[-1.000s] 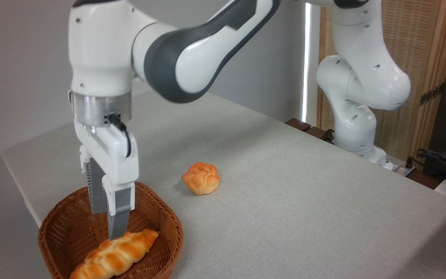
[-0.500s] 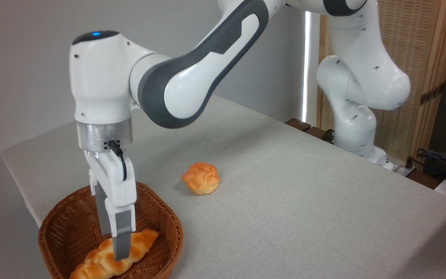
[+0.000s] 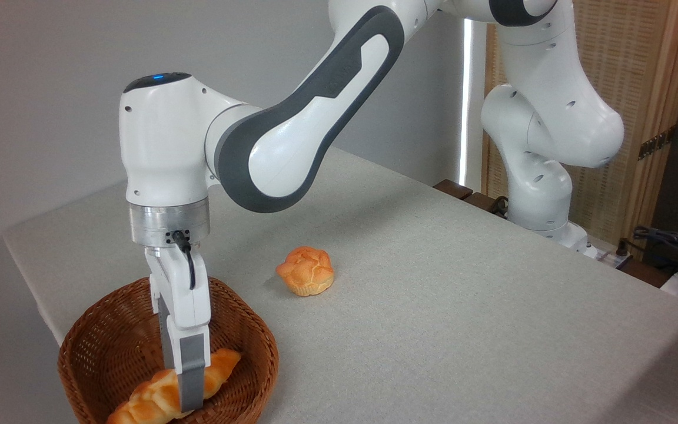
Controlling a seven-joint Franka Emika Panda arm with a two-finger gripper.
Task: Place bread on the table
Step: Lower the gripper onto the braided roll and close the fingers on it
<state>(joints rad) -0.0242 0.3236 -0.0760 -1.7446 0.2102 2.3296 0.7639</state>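
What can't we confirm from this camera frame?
- Jaws' state: the gripper is seen side-on, so its near finger hides the gap and any contact with the bread.
- Bread's lower-left end: cut off by the bottom edge.
- Basket front rim: cut off by the same edge.
- Arm's upper links: out of frame at the top.

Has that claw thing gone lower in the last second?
Yes. The gripper has dropped deeper into the basket, its tips now down at the middle of the bread, instead of just above it.
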